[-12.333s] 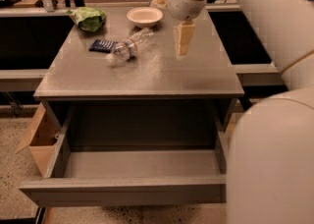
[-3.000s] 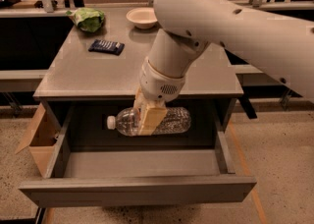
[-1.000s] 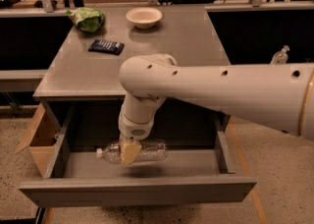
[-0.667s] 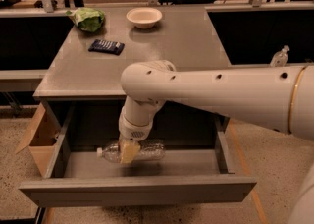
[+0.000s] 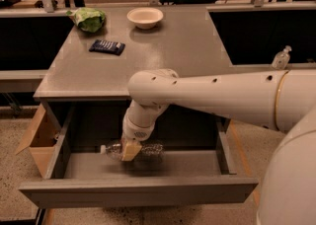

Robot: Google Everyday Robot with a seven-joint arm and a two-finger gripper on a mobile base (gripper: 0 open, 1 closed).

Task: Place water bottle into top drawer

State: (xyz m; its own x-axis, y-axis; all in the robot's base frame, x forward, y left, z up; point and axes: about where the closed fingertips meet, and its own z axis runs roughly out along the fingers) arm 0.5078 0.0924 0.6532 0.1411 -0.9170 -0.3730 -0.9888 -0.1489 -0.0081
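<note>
- Looking for the gripper (image 5: 131,151)?
- Hanging down inside the open top drawer (image 5: 148,193), squeezing the water bottle (image 5: 153,151) around its middle.
- Lying which way?
- Lying sideways, low near the drawer floor. Cap poking out at the gripper's 9 o'clock, fat end sticking out at 3 o'clock. Not seeing if touching the floor.

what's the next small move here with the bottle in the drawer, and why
Probably open the gripper and let go. The water bottle lies on its side, low inside the open top drawer, with the gripper closed around its middle. Release looks like the remaining step, though I cannot tell whether the bottle touches the drawer floor.
</note>
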